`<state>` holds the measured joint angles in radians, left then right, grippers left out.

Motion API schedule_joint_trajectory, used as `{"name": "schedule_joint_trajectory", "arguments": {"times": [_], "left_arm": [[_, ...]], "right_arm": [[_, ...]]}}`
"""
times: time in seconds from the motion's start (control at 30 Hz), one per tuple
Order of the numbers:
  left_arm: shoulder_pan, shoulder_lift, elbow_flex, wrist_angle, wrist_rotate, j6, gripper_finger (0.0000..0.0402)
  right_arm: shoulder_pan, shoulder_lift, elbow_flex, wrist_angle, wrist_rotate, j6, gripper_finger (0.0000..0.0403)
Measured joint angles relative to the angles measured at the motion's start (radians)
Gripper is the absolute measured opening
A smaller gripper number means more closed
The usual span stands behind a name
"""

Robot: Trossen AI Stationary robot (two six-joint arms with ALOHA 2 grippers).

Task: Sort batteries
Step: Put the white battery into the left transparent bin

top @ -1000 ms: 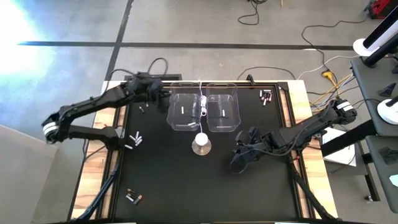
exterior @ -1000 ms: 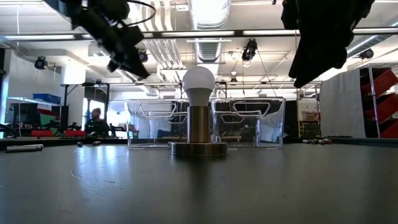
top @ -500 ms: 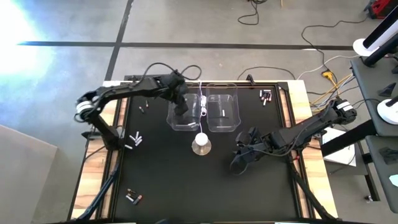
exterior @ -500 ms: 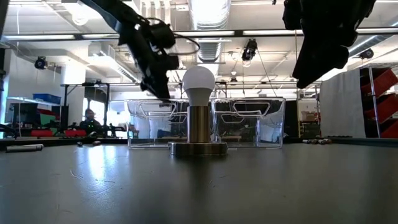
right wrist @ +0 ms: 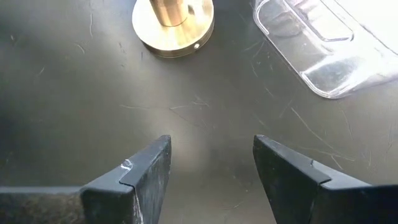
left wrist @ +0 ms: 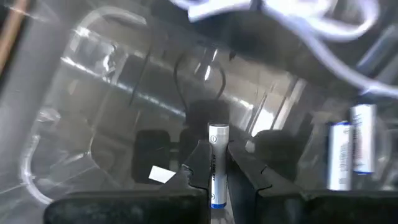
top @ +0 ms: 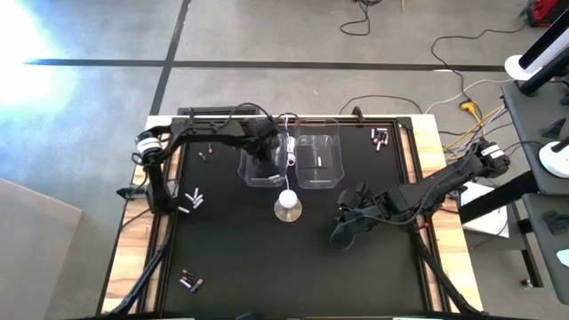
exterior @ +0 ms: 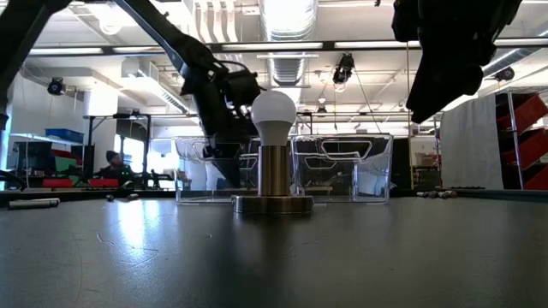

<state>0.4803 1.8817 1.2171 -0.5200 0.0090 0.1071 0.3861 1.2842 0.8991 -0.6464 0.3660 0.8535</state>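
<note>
My left gripper (top: pixel 260 165) reaches down into the left clear bin (top: pixel 246 176) and is shut on a silvery-white battery (left wrist: pixel 215 155). Two more silvery batteries (left wrist: pixel 348 152) show blurred off to one side through the clear plastic. The right clear bin (top: pixel 318 182) stands beside the left one with one battery (top: pixel 317 161) inside. Loose batteries lie on the black mat at the left (top: pixel 193 200), the near left (top: pixel 189 283) and the far right (top: pixel 380 137). My right gripper (right wrist: pixel 211 168) hovers open over bare mat, near the lamp. My left gripper pinches the battery's middle (left wrist: pixel 214 171) between its two fingertips (left wrist: pixel 198 163). The battery lies along the fingers, and its capped end (left wrist: pixel 217 132) sticks out past them. The fingers slant steeply down from above. The battery is clear of the bin's floor.
A lamp with a white bulb (exterior: pixel 272 117) on a brass base (top: pixel 287 208) stands just in front of the two bins, and its white cable (top: pixel 290 147) runs between them. The mat's raised frame (top: pixel 411 169) borders the work area.
My left gripper has moved a short way right from beside the left bin, tipped steeply nose-down and sunk into the left bin. My right gripper has kept still.
</note>
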Motion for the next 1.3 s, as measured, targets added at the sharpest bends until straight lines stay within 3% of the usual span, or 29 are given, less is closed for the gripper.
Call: {"name": "schedule_joint_trajectory", "arguments": {"times": [0.33, 0.7, 1.0, 1.3], "left_arm": [[-0.022, 0.065, 0.002, 0.02, -0.003, 0.009, 0.0017], [-0.052, -0.005, -0.002, 0.001, 0.006, -0.062, 0.0105], [-0.184, -0.301, -0.007, -0.171, 0.001, -0.091, 0.0147], [-0.509, -0.767, -0.2, -0.248, -0.126, -0.344, 0.0148]], "right_arm": [[0.0, 0.0, -0.002, 0.0, 0.0, 0.011, 0.0219], [0.0, 0.0, -0.002, 0.0, 0.0, 0.037, 0.0219], [0.0, 0.0, 0.006, 0.0, 0.0, 0.06, 0.0219], [-0.003, 0.0, 0.007, 0.002, 0.009, 0.062, 0.0219]]}}
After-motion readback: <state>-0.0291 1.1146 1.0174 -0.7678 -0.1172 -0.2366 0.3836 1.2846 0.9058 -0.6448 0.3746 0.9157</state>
